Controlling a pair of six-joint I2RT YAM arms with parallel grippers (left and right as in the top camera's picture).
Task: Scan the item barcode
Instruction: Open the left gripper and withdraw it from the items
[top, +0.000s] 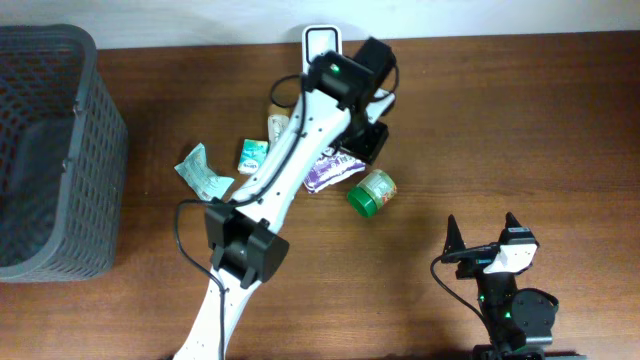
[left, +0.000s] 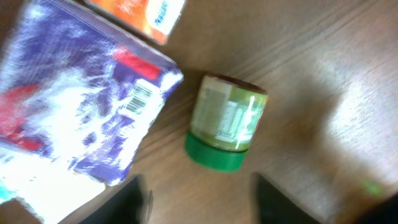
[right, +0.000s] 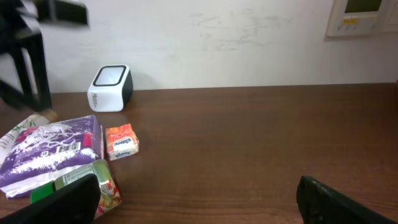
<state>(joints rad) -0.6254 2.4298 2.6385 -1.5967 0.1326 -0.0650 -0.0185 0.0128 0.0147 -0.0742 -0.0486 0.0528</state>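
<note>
green-lidded jar (left: 227, 127) lies just ahead of the open, empty left claw (left: 199, 190).

The purple packet (left: 74, 106) lies flat on the table (right: 249, 143), its white barcode (left: 142, 98) facing up near one edge. Just beside it, a jar (left: 225, 124) with a green lid lies on its side, label up. The white scanner (right: 111, 87) stands well apart at the table's back edge, dark window upward.
</note>
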